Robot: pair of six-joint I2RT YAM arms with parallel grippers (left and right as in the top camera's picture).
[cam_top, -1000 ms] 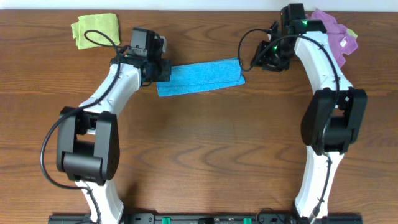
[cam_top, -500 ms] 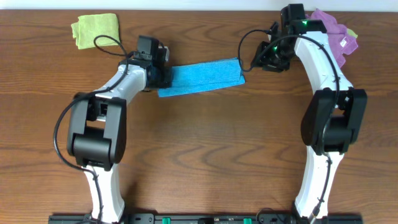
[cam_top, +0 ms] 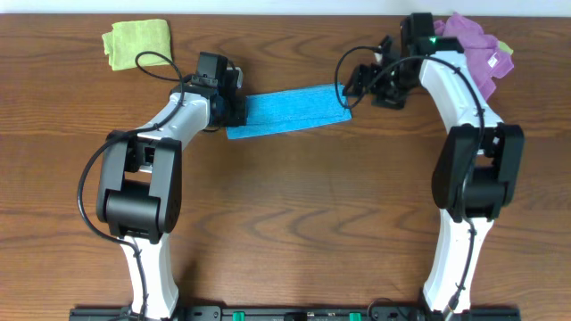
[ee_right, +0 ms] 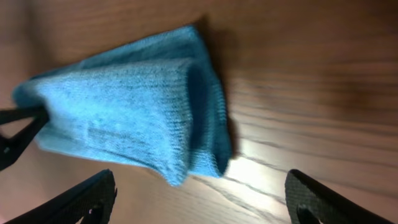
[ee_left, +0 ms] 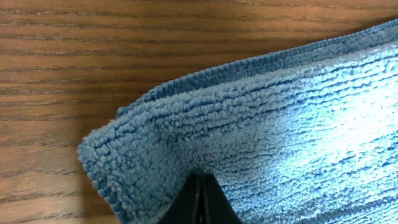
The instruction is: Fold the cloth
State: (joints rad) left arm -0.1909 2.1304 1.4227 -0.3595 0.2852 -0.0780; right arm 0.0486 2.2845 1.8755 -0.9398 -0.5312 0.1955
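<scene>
Cloth: the bright sky-blue fuzzy microfibre towel [cam_top: 290, 110] lay folded into a long strip on the brown wooden worktop [cam_top: 294, 223]. It was near the far edge, about midway between the far corners, with its right end angled slightly towards that edge.
Left gripper: your left gripper [cam_top: 235, 107] was clamped on the strip's left end.
Left wrist view: only here could you see the stacked layers at that end, with the dark fingertips [ee_left: 199, 199] pressed together in the pile.
Right gripper: your right gripper [cam_top: 355, 87] sat just beside the strip's right end, spread wide and holding nothing.
Right wrist view: only here, though blurred, could you see both fingers [ee_right: 81, 199] well apart and the looped fold of the right end touching neither.
Other cloths: only the overhead view showed you the crumpled lime-green cloth [cam_top: 136, 40] in the far left corner. It also showed the bunched purple cloth [cam_top: 486, 45] near the far right corner, partly under the right arm [cam_top: 464, 98].
</scene>
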